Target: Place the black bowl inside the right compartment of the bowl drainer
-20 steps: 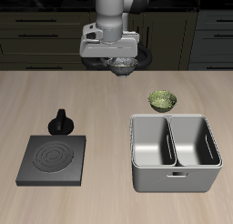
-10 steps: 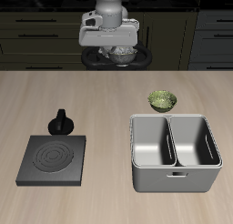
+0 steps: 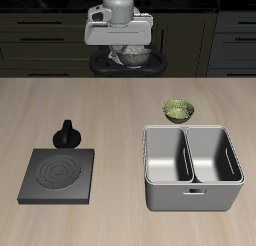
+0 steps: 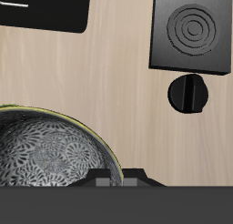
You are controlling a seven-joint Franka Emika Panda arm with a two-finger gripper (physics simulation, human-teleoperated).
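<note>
Two deep bays split the bowl drainer (image 3: 192, 167), which sits near the table's (image 3: 120, 110) front edge, its long sides running parallel to that edge; both bays look empty, and the rim stands free of anything beside it. An olive-green bowl (image 3: 178, 110) rests just behind the drainer's back wall, close to it but apart. Toward the other front corner lies a flat black stove plate (image 3: 58, 175), with a small black knobbed object (image 3: 67, 135) just behind it.

High over the table's back edge, the gripper (image 3: 128, 62) carries the black bowl (image 3: 128, 60), well clear of the tabletop. From the wrist camera the bowl (image 4: 50, 164) fills the space under the hand, its speckled inside facing up and its rim running into the gripper body; the fingers appear closed on that rim, though the fingertips themselves are hidden.

Between the raised bowl and the drainer the middle of the table is bare wood, and a wide strip along the back edge is likewise open.
</note>
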